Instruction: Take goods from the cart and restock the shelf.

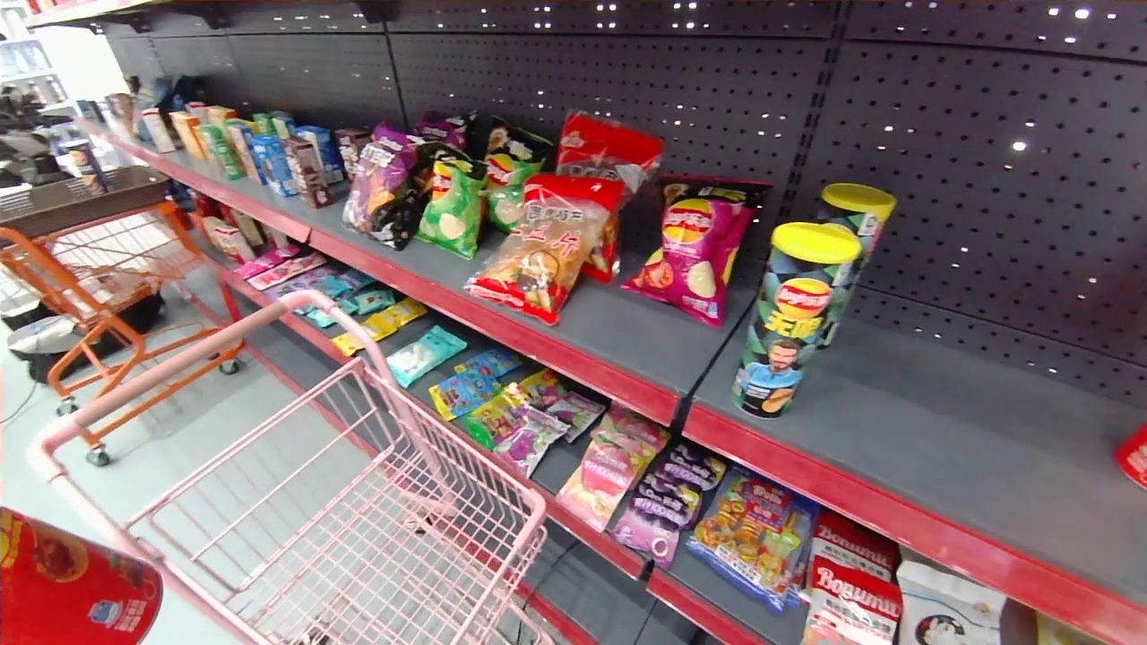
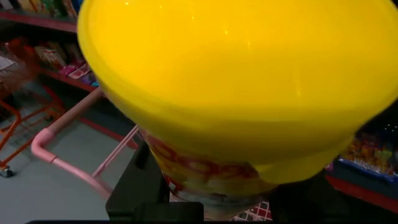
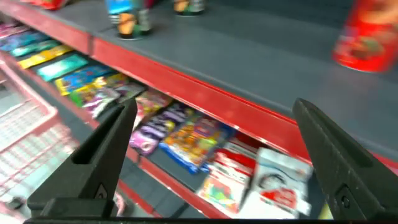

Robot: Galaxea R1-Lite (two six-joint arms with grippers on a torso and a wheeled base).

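Observation:
A red chip can with a yellow lid (image 2: 236, 81) is close up in the left wrist view, and my left gripper (image 2: 217, 202) is shut on its body. The same red can (image 1: 63, 587) shows at the head view's lower left corner, beside the pink cart (image 1: 296, 502). My right gripper (image 3: 217, 168) is open with nothing between its fingers, in front of the red shelf edge (image 3: 205, 87). Another red can (image 3: 367, 34) stands on the grey upper shelf (image 1: 941, 439), at the head view's right edge (image 1: 1134, 455).
Two tall yellow-lidded cans (image 1: 793, 322) stand on the upper shelf, with chip bags (image 1: 694, 246) to their left. Candy packets (image 1: 668, 497) fill the lower shelf. An orange cart (image 1: 107, 278) stands at the far left.

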